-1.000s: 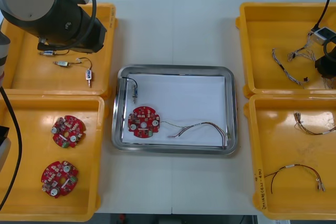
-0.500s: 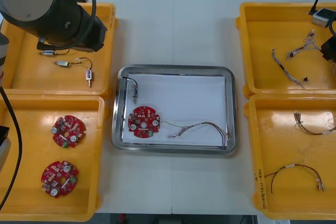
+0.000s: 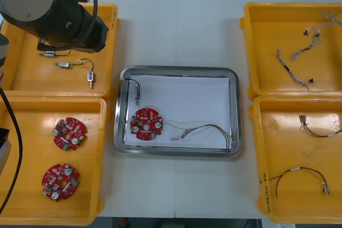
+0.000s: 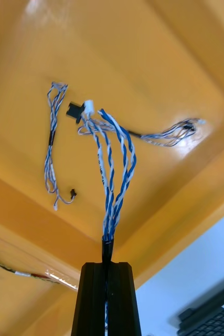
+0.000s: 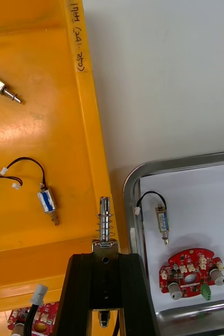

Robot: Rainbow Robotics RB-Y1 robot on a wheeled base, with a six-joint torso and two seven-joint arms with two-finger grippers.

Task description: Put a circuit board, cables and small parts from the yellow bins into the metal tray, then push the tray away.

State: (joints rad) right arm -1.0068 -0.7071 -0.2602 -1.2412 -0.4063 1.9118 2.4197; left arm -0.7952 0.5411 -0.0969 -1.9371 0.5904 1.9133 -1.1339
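Black left pincer [image 5: 105, 256] on bulky black, grey-capped arm [image 3: 75, 25]

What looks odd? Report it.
In the metal tray, one cable seems to ride up the right wall. The left pincer, shut on a small metal part, hangs over the far left bin; the right pincer holds a twisted cable above the far right bin.

Electronics workshop — yellow bins [image 3: 267, 36], circuit boards [image 3: 69, 133]

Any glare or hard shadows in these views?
Right wrist view: glare patches on the yellow bin behind the blue and white cable in the right gripper. Front view: metal tray rim shines, shadows soft. Left wrist view: mild sheen on the small metal part in the left gripper.
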